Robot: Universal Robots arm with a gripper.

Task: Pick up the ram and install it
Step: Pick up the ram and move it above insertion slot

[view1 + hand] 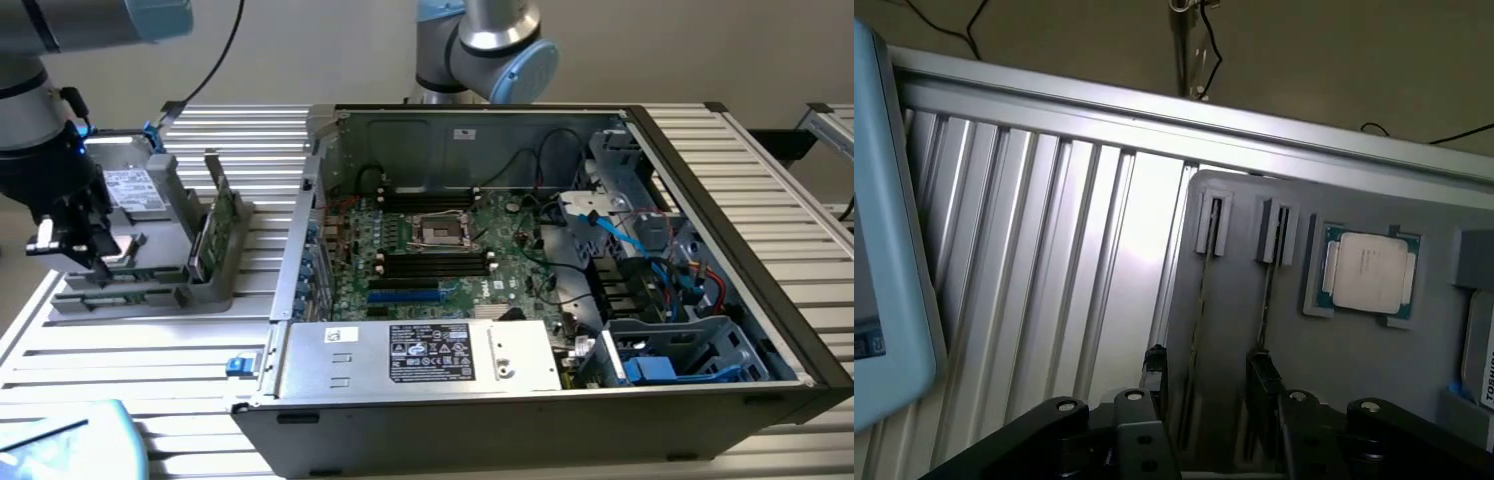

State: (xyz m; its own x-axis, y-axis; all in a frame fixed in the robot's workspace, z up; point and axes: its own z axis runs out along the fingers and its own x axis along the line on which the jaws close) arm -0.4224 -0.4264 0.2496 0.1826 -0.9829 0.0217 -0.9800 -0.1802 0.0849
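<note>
While over ram (1197, 325), gripper (1206, 405) vert., splayed.

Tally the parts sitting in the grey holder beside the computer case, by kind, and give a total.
ram: 2
processor chip: 1
hard drive: 1
green expansion card: 1
Total: 5

Table (120, 350): ribbed bare metal, silvery, soft sheen
Holder tray (1354, 380): matt grey plastic, smooth
Processor chip (1369, 275): smooth silver metal lid, green board edge
Computer case (427, 425): dull grey sheet metal, matt black outer rim
Gripper (1204, 380): matt black
</note>
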